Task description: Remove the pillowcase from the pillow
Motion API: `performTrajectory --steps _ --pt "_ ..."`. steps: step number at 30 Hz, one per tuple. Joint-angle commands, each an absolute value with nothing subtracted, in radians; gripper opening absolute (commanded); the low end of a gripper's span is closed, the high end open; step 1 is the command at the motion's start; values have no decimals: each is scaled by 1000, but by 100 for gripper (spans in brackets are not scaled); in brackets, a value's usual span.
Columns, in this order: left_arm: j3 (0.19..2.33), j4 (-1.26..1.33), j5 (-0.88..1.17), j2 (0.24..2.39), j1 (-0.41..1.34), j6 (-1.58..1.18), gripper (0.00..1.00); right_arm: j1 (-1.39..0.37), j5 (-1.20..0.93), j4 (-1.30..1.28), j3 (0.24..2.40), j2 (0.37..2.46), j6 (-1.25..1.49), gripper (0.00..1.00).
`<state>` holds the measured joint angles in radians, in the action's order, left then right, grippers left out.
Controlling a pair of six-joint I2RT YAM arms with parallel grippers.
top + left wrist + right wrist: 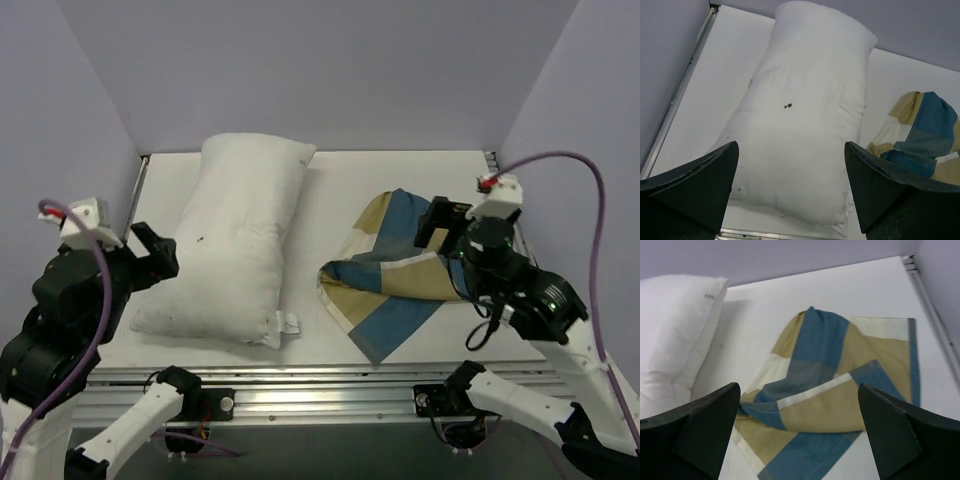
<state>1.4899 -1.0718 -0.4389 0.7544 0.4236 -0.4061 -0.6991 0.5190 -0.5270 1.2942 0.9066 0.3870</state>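
The plain white pillow [242, 240] lies bare on the left half of the table, its small tag [286, 324] at the near right corner; it fills the left wrist view [805, 115]. The teal, tan and cream pillowcase [395, 275] lies crumpled and empty on the right, apart from the pillow [670, 335]; in the right wrist view it spreads below the jaws [830, 390]. My left gripper [155, 250] hangs open at the pillow's left edge, holding nothing [790, 160]. My right gripper [440, 222] stands open above the pillowcase's right part, nothing between its fingers [797, 405].
White table [330, 190] bounded by lavender walls at the back and sides. A metal rail [300, 385] runs along the near edge, another rail [677, 95] along the left side. A strip of bare table separates pillow and pillowcase [920, 130].
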Motion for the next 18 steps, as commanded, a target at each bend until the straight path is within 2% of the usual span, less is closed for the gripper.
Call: performTrajectory --steps 1,10,18 --pt "1520 -1109 -517 662 417 -367 94 -693 787 -679 1289 781 397 100" --pt "1424 -1095 -624 430 417 -330 94 -698 903 -683 1192 373 373 100" --pt "1301 -1071 -629 308 419 -348 94 -719 969 -629 1154 177 339 100"
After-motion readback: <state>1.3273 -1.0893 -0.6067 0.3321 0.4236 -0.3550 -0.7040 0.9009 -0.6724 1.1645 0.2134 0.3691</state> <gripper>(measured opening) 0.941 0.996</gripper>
